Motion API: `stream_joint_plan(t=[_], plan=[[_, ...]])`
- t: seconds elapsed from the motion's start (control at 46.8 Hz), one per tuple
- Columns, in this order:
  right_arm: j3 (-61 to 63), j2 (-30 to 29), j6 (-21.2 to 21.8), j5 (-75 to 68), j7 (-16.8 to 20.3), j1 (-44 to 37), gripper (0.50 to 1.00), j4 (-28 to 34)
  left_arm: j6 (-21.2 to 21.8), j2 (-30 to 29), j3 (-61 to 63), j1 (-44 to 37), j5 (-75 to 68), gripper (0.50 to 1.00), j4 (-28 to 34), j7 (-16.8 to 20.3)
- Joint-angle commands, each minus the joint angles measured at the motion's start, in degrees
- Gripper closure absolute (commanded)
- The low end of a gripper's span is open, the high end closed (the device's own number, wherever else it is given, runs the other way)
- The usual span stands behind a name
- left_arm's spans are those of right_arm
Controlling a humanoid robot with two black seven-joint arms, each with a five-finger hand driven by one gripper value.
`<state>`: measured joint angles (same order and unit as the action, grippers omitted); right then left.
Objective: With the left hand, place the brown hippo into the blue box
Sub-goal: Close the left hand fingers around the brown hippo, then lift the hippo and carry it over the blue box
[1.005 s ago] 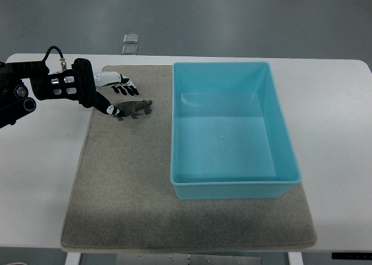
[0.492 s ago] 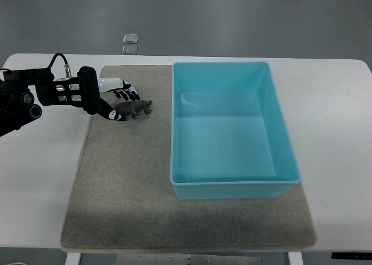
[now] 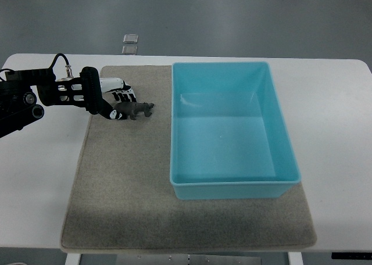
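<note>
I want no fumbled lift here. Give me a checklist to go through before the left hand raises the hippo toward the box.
1. Left hand at the brown hippo: ok, its fingers reach the rear end.
2. Firm grasp: cannot tell, the contact is too small to judge.
3. Hippo off the mat: not yet.
4. Blue box open and empty: ok.
5. Path from hippo to box free of objects: ok.
6. Right hand clear of the work: ok, it is out of view.

hand closes in on hippo
the left hand (image 3: 114, 100) shifts right, its fingers curling tighter onto the hippo (image 3: 135, 109) than before.
</note>
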<state>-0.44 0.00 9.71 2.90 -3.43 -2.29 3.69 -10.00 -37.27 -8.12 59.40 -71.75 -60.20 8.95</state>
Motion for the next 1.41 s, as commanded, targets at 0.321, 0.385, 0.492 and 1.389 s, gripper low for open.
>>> stream_joint_plan(t=[0.321, 0.385, 0.492, 1.389], plan=[[0.00, 0.00, 0.05, 0.00, 0.00, 0.00, 0.564, 0.00, -0.11, -0.35, -0.14, 1.77, 0.11, 1.000, -0.44, -0.08], [0.00, 0.00, -0.04, 0.00, 0.00, 0.00, 0.564, 0.00, -0.11, -0.44, -0.32, 1.86, 0.12, 1.000, -0.53, -0.08], [0.00, 0.00, 0.05, 0.00, 0.00, 0.00, 0.564, 0.00, -0.11, -0.88, -0.76, 2.56, 0.64, 1.000, -0.53, -0.08], [0.00, 0.00, 0.05, 0.00, 0.00, 0.00, 0.564, 0.00, -1.17, 4.04, -6.91, 11.61, 1.35, 1.000, -6.33, 0.01]])
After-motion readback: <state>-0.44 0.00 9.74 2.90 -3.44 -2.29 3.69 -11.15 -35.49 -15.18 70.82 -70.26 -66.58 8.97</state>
